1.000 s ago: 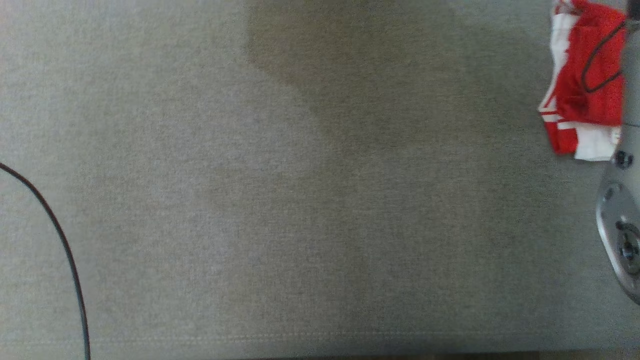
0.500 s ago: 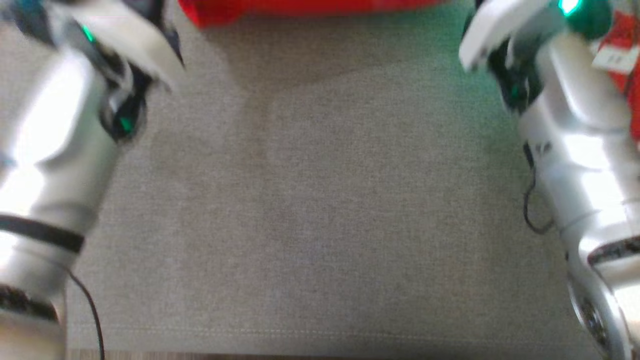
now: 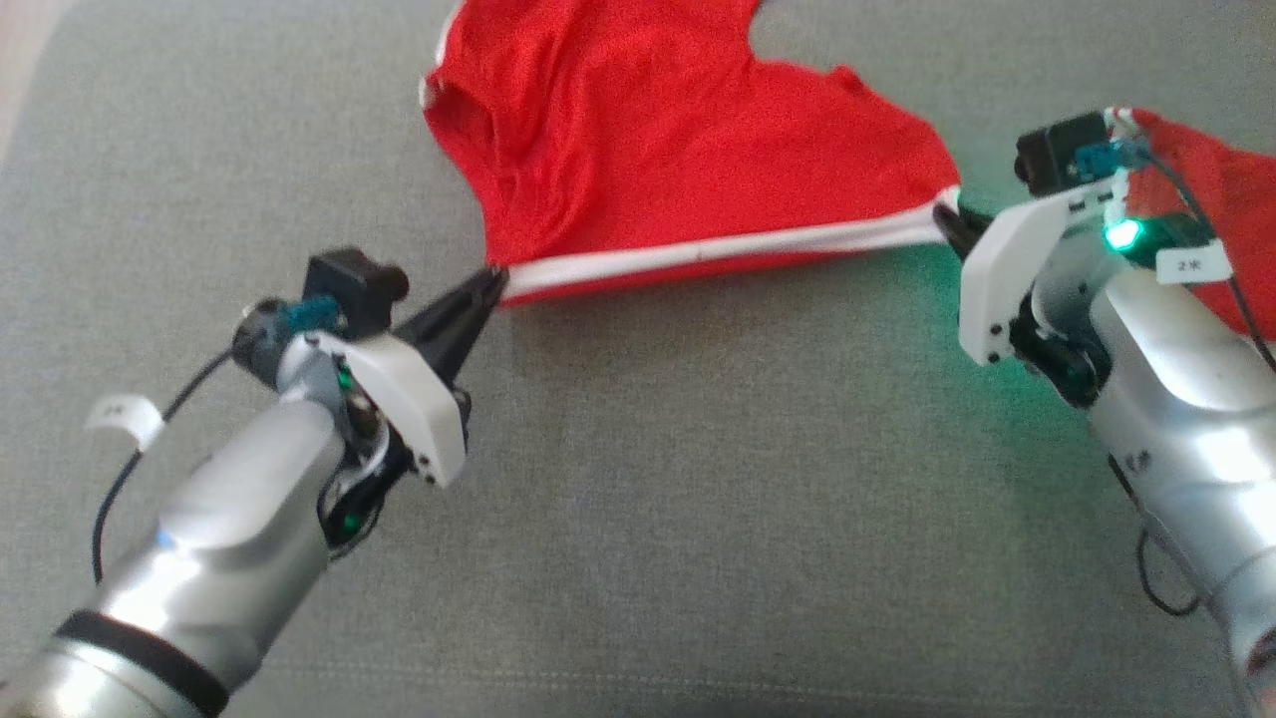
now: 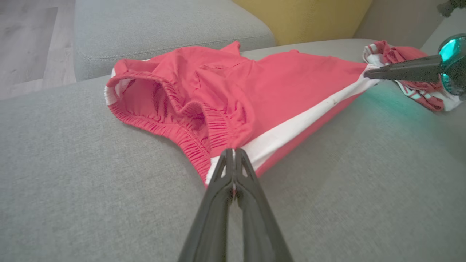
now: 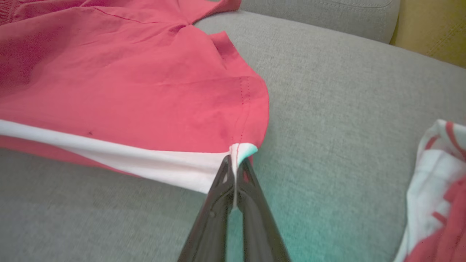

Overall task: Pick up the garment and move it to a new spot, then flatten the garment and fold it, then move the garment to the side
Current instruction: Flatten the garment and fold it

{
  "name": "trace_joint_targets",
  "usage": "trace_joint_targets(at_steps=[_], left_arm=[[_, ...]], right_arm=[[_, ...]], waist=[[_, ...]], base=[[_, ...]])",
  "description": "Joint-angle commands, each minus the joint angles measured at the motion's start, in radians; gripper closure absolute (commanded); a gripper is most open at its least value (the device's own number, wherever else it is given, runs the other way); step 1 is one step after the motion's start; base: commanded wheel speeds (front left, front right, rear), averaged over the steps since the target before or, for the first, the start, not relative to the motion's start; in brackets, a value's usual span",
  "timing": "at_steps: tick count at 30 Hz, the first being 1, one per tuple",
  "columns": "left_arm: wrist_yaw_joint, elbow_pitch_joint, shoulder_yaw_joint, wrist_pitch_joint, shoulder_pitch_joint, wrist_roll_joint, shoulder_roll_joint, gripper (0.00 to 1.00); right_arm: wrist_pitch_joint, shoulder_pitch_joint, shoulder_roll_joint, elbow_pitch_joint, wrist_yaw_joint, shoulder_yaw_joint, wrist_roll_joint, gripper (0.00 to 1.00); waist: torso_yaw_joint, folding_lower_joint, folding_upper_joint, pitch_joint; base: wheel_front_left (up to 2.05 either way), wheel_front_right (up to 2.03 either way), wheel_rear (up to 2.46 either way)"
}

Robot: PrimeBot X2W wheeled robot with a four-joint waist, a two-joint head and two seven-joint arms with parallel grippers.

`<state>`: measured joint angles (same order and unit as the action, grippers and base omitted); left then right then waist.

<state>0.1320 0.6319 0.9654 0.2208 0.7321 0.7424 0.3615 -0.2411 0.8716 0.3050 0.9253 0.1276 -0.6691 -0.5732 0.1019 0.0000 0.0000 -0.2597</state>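
Grip is the weak point. Nearest the robot, the left gripper (image 3: 488, 284) is clamped tight on the waistband end of the red shorts (image 3: 658, 150), right where the white side stripe (image 3: 718, 251) begins. The right gripper (image 3: 942, 211) is pinched closed on the hem corner at the stripe's other end. Both bites look shallow, with only the fingertips on cloth, so a harder pull apart could slip a corner free, most likely the thin hem.

The stripe runs taut between them, seemingly just off the grey sofa cushion (image 3: 698, 479). The rest of the shorts lies beyond on the cushion, with the elastic waistband (image 4: 174, 131) bunched and gaping. Dragging could roll that slack under rather than flatten it.

Farther right, a second red-and-white garment (image 3: 1231, 209) sits just beside the right wrist, and a sweep that way could snag it.
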Motion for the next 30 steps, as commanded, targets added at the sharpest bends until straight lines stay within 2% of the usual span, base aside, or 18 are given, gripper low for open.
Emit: trace_joint_targets(at_steps=[1, 6, 11, 15, 21, 26, 30], left_arm=[[-0.002, -0.032, -0.028, -0.002, 0.016, 0.011, 0.048, 1.00], [-0.001, -0.101, -0.020, -0.036, -0.051, 0.082, 0.041, 1.00], [-0.001, -0.208, -0.005, -0.083, -0.123, 0.146, 0.058, 1.00], [-0.007, -0.304, 0.013, -0.133, -0.190, 0.188, 0.091, 1.00], [-0.040, -0.455, 0.042, -0.193, -0.295, 0.226, 0.159, 1.00], [-0.058, -0.583, 0.062, -0.245, -0.364, 0.271, 0.206, 1.00], [-0.076, -0.655, 0.065, -0.272, -0.389, 0.295, 0.234, 1.00]], right_arm=[[-0.014, -0.010, 0.027, -0.046, 0.003, -0.025, -0.030, 1.00], [-0.076, -0.066, 0.104, -0.128, 0.003, -0.097, -0.136, 1.00], [-0.174, -0.137, 0.195, -0.230, 0.003, -0.167, -0.256, 1.00], [-0.264, -0.199, 0.276, -0.312, 0.003, -0.213, -0.344, 1.00], [-0.411, -0.288, 0.396, -0.431, 0.003, -0.249, -0.455, 1.00], [-0.509, -0.353, 0.489, -0.524, 0.003, -0.251, -0.509, 1.00], [-0.563, -0.382, 0.539, -0.586, 0.003, -0.223, -0.539, 1.00]], waist=[[-0.002, 0.0000, 0.0000, 0.033], [-0.001, 0.0000, 0.0000, 0.081], [-0.002, 0.0000, 0.0000, 0.139], [-0.002, 0.0000, 0.0000, 0.188], [-0.004, 0.0000, 0.0000, 0.246], [-0.004, 0.0000, 0.0000, 0.265], [-0.004, 0.0000, 0.0000, 0.268]], base=[[0.00, 0.00, 0.00], [0.00, 0.00, 0.00], [0.00, 0.00, 0.00], [0.00, 0.00, 0.00], [0.00, 0.00, 0.00], [0.00, 0.00, 0.00], [0.00, 0.00, 0.00]])
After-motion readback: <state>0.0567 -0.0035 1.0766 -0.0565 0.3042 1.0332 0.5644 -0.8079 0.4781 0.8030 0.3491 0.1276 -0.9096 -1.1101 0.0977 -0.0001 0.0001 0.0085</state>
